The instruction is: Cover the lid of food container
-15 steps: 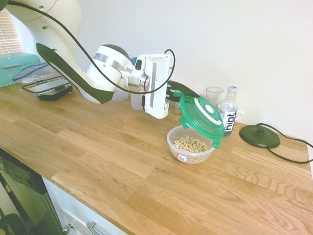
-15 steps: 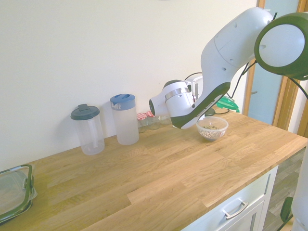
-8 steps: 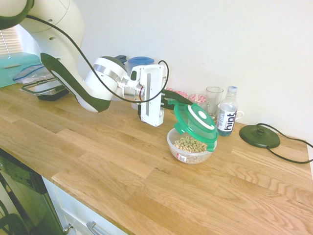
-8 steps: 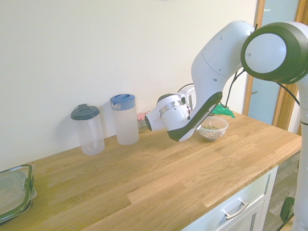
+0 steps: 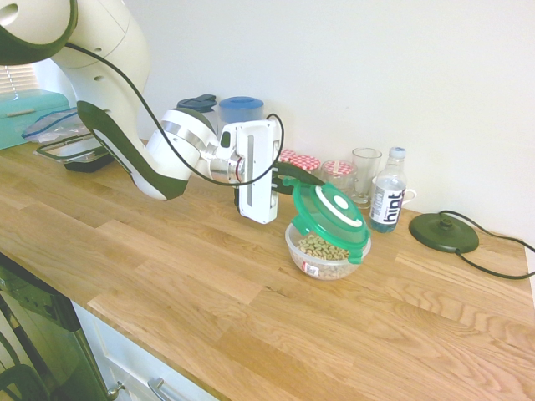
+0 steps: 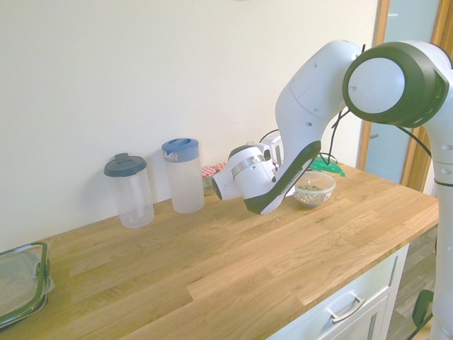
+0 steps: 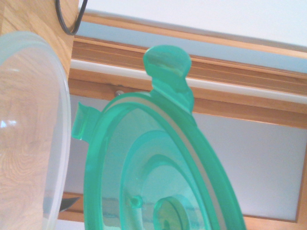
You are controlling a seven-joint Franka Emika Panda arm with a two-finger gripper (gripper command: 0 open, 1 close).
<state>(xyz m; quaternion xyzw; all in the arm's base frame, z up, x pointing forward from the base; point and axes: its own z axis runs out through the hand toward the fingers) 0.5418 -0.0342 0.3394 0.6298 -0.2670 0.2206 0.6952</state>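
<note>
The round green lid point(image 5: 331, 214) hangs tilted just over the food container point(image 5: 326, 256), a clear bowl of beige cereal rings with a small red-white label. The lid's low near-right edge is at the bowl's rim, and its far-left edge is raised. My gripper point(image 5: 292, 178) is shut on that raised edge, reaching in from the left. In the second exterior view the arm hides most of the lid point(image 6: 328, 167), and the bowl point(image 6: 314, 188) shows beside it. The wrist view shows the lid's underside point(image 7: 158, 177) with a locking tab, next to the bowl's clear rim point(image 7: 38, 120).
A water bottle point(image 5: 388, 200), a glass point(image 5: 365, 171) and two red-checked jars point(image 5: 299, 160) stand behind the bowl. A black round base point(image 5: 443, 232) lies right. A blue-lidded jug point(image 6: 182, 173), a dark-lidded jug point(image 6: 129, 190) and a rectangular container point(image 5: 84, 152) stand along the wall.
The arm has come down and drawn back to the left. The lid has come a little lower over the bowl and lies flatter.
</note>
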